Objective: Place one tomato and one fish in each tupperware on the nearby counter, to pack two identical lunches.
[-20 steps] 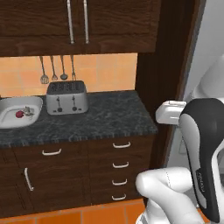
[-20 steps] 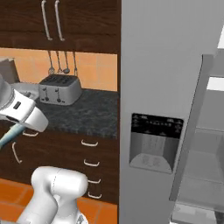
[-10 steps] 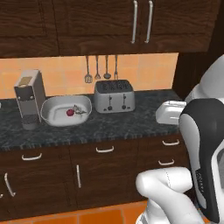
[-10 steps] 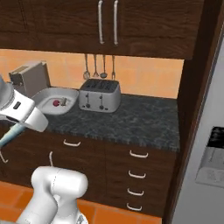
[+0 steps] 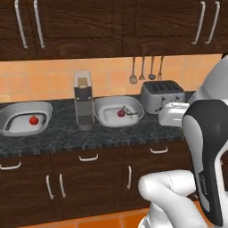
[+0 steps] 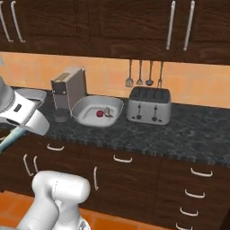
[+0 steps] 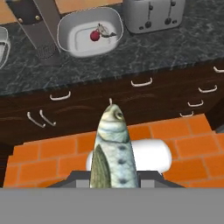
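Fingers are clamped tight on a fish, a silvery-green one that pokes straight out from the hand with its head pointing away, held in the air above the orange tiled floor in front of the dark drawers. Beyond the fish, up on the table, sits the nearer tupperware, a pale rounded tray just left of the silver toaster; inside it lie a red tomato and a second small fish, the two close together near the middle. In the hand view that same tray shows at the top, with its tomato beside the little fish. A tall grey coffee machine stands just left of this tray, between it and the other tupperware, which rests farther left along the table and holds one tomato; I see no fish in that one. From the right base view the first tray lies between the coffee machine and the toaster. Four utensils hang on the orange tiled wall above the toaster, under dark wooden wall cupboards with long silver handles.
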{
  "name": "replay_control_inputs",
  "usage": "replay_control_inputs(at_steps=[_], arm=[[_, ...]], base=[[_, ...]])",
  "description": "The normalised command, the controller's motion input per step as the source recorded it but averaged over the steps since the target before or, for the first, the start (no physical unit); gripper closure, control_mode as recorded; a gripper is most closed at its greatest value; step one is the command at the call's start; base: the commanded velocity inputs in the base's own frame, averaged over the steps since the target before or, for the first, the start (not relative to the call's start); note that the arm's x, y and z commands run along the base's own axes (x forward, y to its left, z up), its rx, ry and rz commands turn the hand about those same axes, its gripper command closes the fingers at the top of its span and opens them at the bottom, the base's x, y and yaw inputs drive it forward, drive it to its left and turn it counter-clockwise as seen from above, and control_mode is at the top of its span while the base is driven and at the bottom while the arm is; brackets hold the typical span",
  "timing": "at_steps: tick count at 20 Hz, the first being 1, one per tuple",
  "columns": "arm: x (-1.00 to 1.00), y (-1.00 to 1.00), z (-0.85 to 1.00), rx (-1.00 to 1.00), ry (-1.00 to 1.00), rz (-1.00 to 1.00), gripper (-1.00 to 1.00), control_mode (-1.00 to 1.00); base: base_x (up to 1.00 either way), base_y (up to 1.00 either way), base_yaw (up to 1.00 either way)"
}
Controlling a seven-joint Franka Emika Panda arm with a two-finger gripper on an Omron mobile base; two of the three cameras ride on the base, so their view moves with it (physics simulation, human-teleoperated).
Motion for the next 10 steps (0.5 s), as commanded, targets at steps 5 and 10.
replay_control_inputs(at_steps=[5,10], arm=[[0.00,0.00,0.00,0.00,0.00,0.00,1.00,1.00],[0.00,0.00,0.00,0.00,0.00,0.00,1.00,1.00]], base=[[0.32,1.00,0.00],[0.36,1.00,0.00]])
